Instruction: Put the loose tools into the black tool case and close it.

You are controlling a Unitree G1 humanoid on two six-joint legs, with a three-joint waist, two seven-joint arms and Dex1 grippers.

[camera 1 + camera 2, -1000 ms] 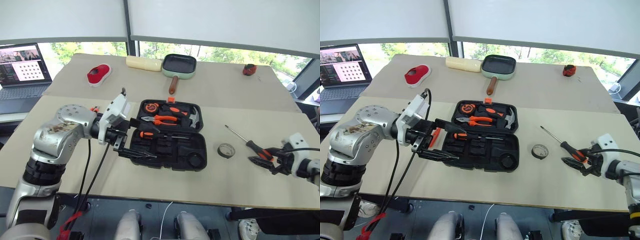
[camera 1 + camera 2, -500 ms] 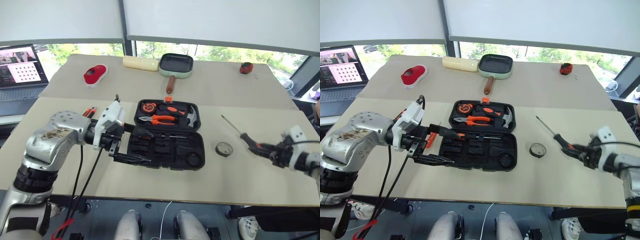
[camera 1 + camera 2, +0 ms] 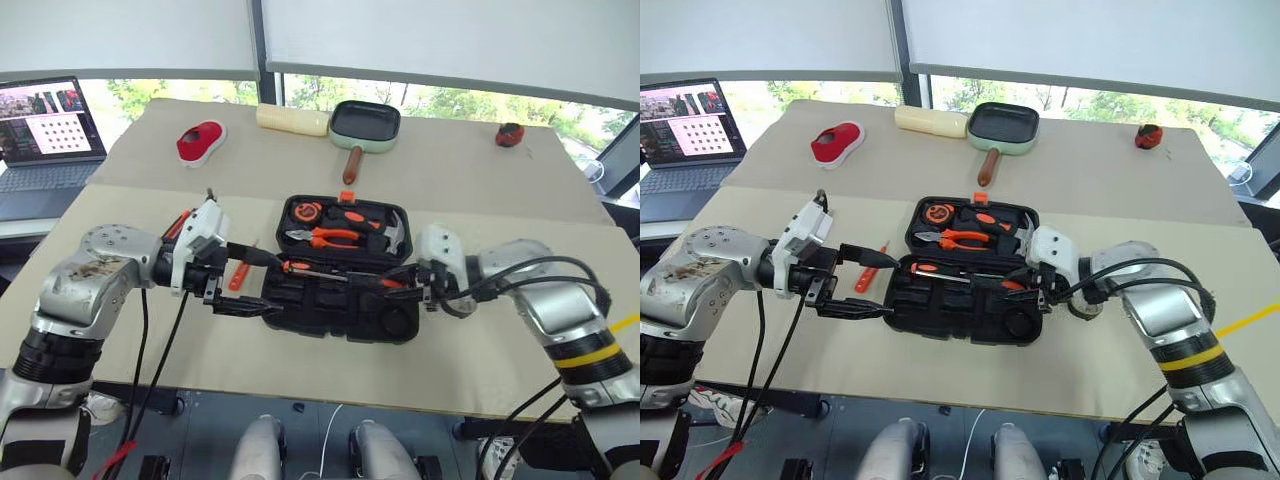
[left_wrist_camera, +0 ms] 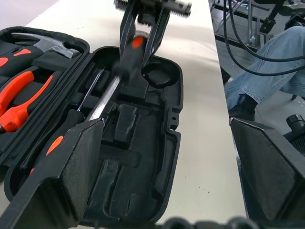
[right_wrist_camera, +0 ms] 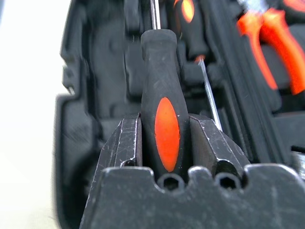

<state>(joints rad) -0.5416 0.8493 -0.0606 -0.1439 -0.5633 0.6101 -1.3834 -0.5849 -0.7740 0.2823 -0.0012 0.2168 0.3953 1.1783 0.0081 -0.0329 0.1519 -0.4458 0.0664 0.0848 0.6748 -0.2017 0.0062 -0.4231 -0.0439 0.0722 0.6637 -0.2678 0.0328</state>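
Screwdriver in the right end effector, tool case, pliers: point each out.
screwdriver (image 5: pixel 164 124), right wrist view, orange inlay of the handle.
tool case (image 3: pixel 330 315), left eye view, moulded inside of the near half.
pliers (image 3: pixel 335 238), left eye view, orange handles.

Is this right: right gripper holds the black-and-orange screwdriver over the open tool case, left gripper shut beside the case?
Not quite. The left gripper is open, its fingers spread wide with nothing between them, as the left wrist view shows. The rest holds: the right gripper is clamped on the black-and-orange screwdriver over the open tool case.
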